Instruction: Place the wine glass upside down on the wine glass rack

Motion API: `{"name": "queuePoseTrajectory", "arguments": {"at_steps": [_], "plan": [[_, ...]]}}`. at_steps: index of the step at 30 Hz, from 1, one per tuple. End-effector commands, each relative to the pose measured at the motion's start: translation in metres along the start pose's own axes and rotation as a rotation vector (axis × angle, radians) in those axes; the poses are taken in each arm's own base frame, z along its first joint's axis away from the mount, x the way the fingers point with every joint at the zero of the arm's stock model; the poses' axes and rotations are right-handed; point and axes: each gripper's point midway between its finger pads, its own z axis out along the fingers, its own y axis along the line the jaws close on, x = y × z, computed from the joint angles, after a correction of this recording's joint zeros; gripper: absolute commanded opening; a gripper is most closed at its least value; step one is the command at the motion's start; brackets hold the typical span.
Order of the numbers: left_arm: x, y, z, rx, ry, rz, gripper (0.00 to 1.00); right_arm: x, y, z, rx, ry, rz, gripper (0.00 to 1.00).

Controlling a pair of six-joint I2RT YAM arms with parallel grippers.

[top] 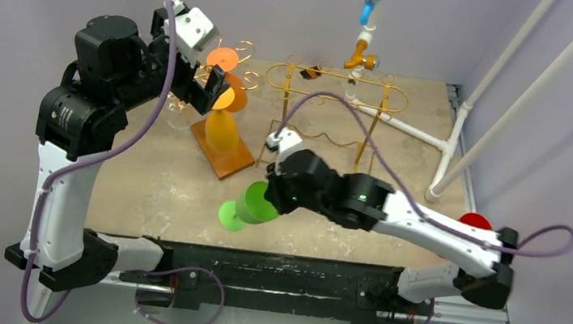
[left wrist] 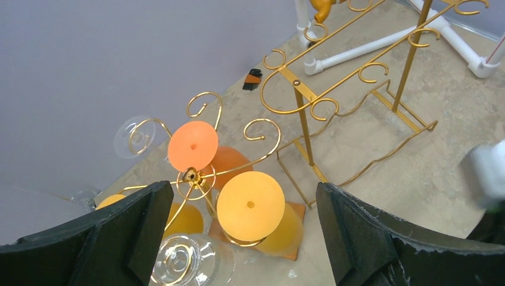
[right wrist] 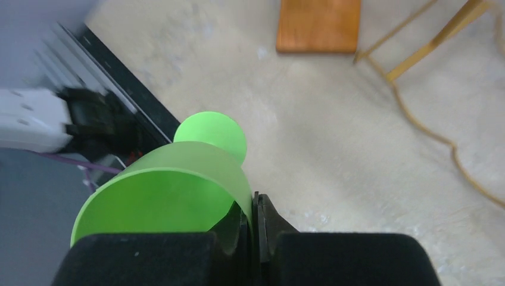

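My right gripper [top: 270, 195] is shut on the rim of a green wine glass [top: 250, 205] and holds it tilted above the table's front edge, foot toward the near side. In the right wrist view its pads [right wrist: 265, 217] pinch the glass wall [right wrist: 167, 199]. The spiral gold rack [top: 232, 74] on a wooden base carries orange and yellow glasses upside down. My left gripper [top: 204, 81] is open and empty just above that rack. In the left wrist view its fingers [left wrist: 125, 232] straddle a yellow glass foot [left wrist: 250, 205].
A second, long gold rack [top: 340, 95] stands empty at the back middle. White PVC pipes [top: 466, 125] run along the right side. Clear glasses [left wrist: 184, 262] hang on the spiral rack's left and back sides. A red object [top: 474, 220] sits at the right edge.
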Motion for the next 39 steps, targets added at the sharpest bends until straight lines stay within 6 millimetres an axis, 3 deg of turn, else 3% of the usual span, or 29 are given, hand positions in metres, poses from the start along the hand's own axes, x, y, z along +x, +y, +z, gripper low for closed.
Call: {"name": "queuePoseTrajectory", "arguments": {"at_steps": [1,3,6,13,16,20,26,30,33,39], "plan": [[-0.003,-0.013,0.000,0.075,-0.024,-0.010,1.00,-0.096,-0.018,-0.111,0.016,-0.384,0.013,0.00],[-0.004,-0.021,0.001,0.117,-0.031,-0.024,1.00,-0.118,-0.031,-0.148,0.047,-0.506,0.008,0.00],[-0.006,-0.036,0.001,0.199,-0.047,-0.036,1.00,-0.140,-0.049,-0.188,0.097,-0.634,0.020,0.00],[0.003,-0.091,-0.005,0.530,-0.036,-0.056,1.00,-0.176,-0.058,-0.233,0.120,-0.831,0.037,0.00],[0.006,-0.107,-0.013,0.634,-0.047,-0.044,1.00,-0.184,-0.053,-0.234,0.118,-0.847,0.028,0.00],[0.004,-0.112,-0.018,0.664,-0.085,-0.016,1.00,-0.192,-0.048,-0.233,0.102,-0.864,0.030,0.00],[0.028,-0.107,0.012,0.632,0.001,-0.061,0.95,-0.199,-0.036,-0.242,0.022,-0.924,0.038,0.00],[0.033,-0.105,0.029,0.631,0.031,-0.094,0.76,-0.199,-0.030,-0.238,-0.010,-0.940,0.028,0.00],[0.016,-0.097,0.036,0.593,-0.012,-0.106,0.51,-0.197,-0.021,-0.227,-0.044,-0.927,0.002,0.00],[-0.018,-0.085,0.035,0.544,-0.113,-0.086,0.24,-0.186,-0.012,-0.201,-0.071,-0.877,-0.012,0.00]]}}
